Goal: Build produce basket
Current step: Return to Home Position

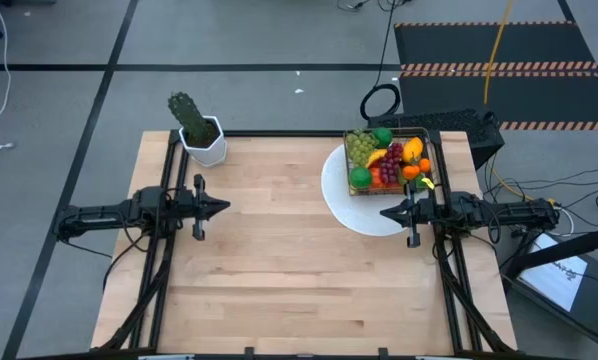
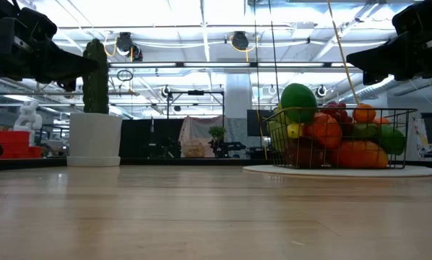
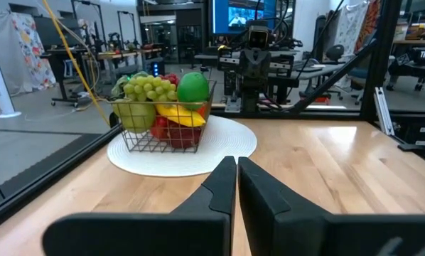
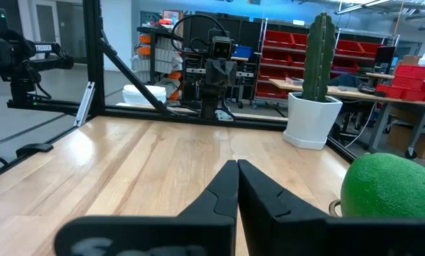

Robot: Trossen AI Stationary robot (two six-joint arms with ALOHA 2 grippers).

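High view: I see the basket (image 1: 419, 133) on the white plate (image 1: 345, 205) at the far right of the worktop (image 1: 289, 260). It is heaped with produce (image 1: 391, 162): green grapes, banana, oranges, red pieces and a round green one. My right claw (image 1: 383, 212) hangs over the plate's near part, just beside the basket. The left claw (image 1: 226, 207) is well apart, over the left side. Wrist views show both claws pinched together and holding nothing. A cactus (image 1: 187, 116) in its white pot (image 1: 207, 146) stands at the far left.
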